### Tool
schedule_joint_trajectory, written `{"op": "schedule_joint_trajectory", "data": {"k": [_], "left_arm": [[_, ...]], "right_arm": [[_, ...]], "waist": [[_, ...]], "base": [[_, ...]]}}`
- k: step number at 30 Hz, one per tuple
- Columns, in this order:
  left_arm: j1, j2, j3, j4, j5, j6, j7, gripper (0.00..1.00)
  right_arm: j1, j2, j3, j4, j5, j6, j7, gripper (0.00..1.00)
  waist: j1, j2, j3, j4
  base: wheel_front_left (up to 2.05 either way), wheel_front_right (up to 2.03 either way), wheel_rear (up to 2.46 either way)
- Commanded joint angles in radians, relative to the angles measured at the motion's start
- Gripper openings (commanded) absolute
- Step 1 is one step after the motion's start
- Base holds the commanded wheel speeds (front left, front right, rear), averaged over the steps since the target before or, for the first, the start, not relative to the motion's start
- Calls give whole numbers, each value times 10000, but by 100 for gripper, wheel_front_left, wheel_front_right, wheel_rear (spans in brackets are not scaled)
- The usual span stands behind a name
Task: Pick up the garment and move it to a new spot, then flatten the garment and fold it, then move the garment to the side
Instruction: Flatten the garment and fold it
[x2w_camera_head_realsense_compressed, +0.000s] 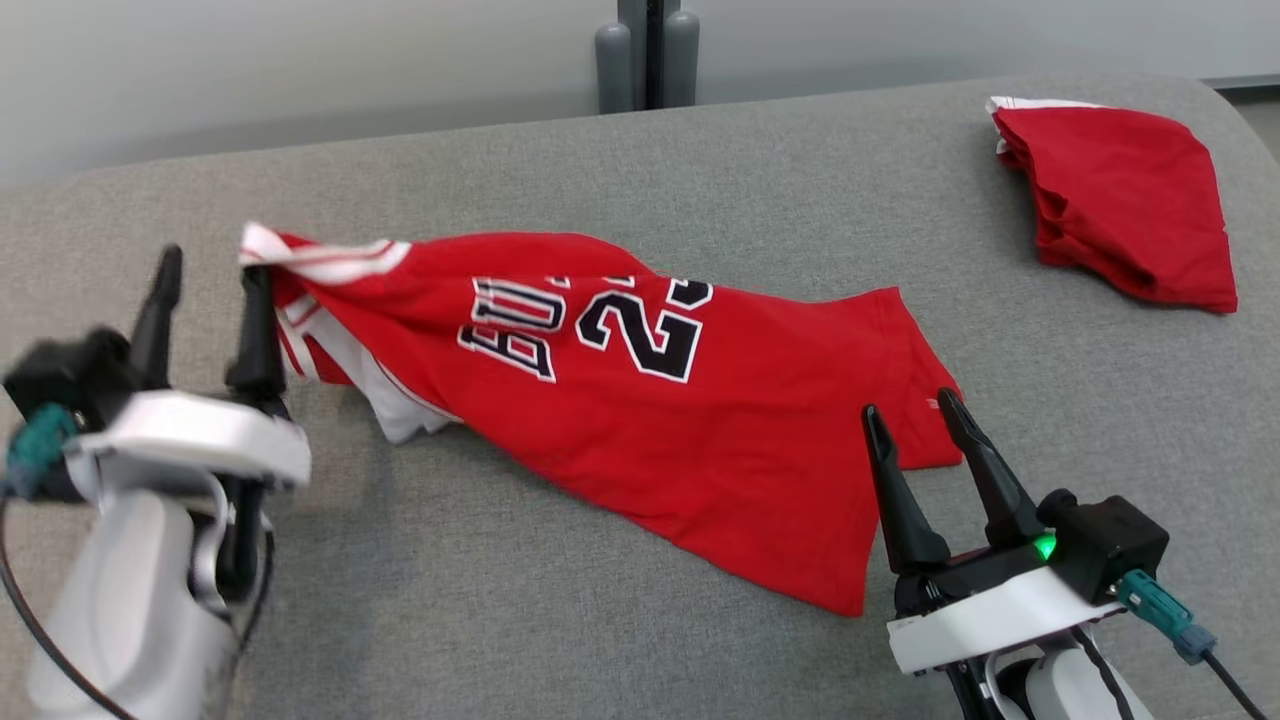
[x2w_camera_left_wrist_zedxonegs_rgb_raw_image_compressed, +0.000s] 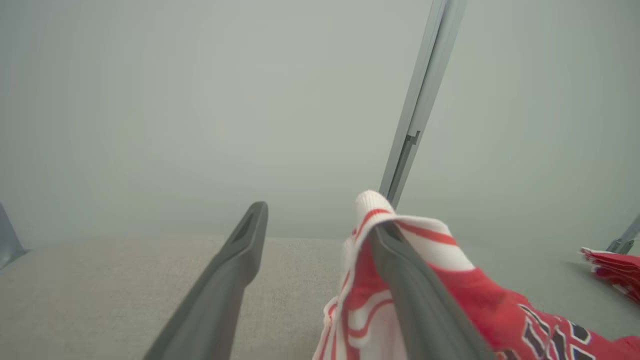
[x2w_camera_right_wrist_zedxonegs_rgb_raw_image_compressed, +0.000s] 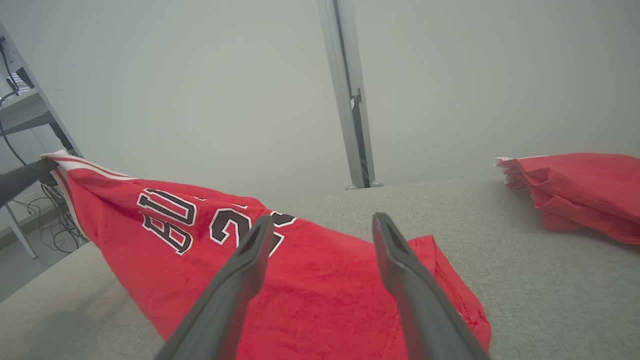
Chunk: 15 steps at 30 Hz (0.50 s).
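Note:
The garment (x2w_camera_head_realsense_compressed: 650, 420) is a red jersey with black and white lettering, lying stretched and creased across the grey table (x2w_camera_head_realsense_compressed: 480, 610). Its white-striped edge is lifted at the left and hangs over one finger (x2w_camera_left_wrist_zedxonegs_rgb_raw_image_compressed: 415, 300) of my left gripper (x2w_camera_head_realsense_compressed: 212, 265), whose jaws stand open. In the left wrist view the striped cloth (x2w_camera_left_wrist_zedxonegs_rgb_raw_image_compressed: 420, 250) drapes over that finger of the left gripper (x2w_camera_left_wrist_zedxonegs_rgb_raw_image_compressed: 320, 217), and the other finger is bare. My right gripper (x2w_camera_head_realsense_compressed: 908, 405) is open just above the jersey's hem at the lower right. In the right wrist view the right gripper (x2w_camera_right_wrist_zedxonegs_rgb_raw_image_compressed: 322, 219) hovers over the red cloth (x2w_camera_right_wrist_zedxonegs_rgb_raw_image_compressed: 310, 290).
A second red garment (x2w_camera_head_realsense_compressed: 1120, 200) lies folded at the table's far right corner, also seen in the right wrist view (x2w_camera_right_wrist_zedxonegs_rgb_raw_image_compressed: 585, 190). A grey post (x2w_camera_head_realsense_compressed: 648, 50) stands behind the table's far edge. Shelving with cables (x2w_camera_right_wrist_zedxonegs_rgb_raw_image_compressed: 30, 120) stands off the table's left side.

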Motion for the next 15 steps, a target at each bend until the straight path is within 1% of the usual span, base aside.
{"op": "schedule_joint_trajectory", "data": {"k": [1, 5, 10, 13, 15], "left_arm": [[741, -145, 282, -452, 418, 88, -37, 100], [1461, -423, 442, -686, 856, 43, -38, 100], [2189, -692, 854, -592, 1400, 385, -39, 100], [2367, -660, 899, -354, 1791, 655, -41, 100], [2505, -756, 1011, -474, 1873, 668, -41, 100]], "right_arm": [[175, -90, 61, 43, -21, 2, -55, 100], [228, -117, 102, 84, -2, 2, -55, 100], [318, -171, 343, 181, 67, 2, -53, 100], [402, -188, 332, 208, 99, 2, -53, 100], [428, -216, 369, 242, 113, 2, -53, 100]], "waist": [[0, -1, -98, 84], [0, -1, -243, 207], [0, -1, -493, 283], [0, -1, -651, 327], [0, -1, -731, 352]], "base": [[0, 0, 0], [0, 0, 0], [0, 0, 0], [0, 0, 0], [0, 0, 0]]}}
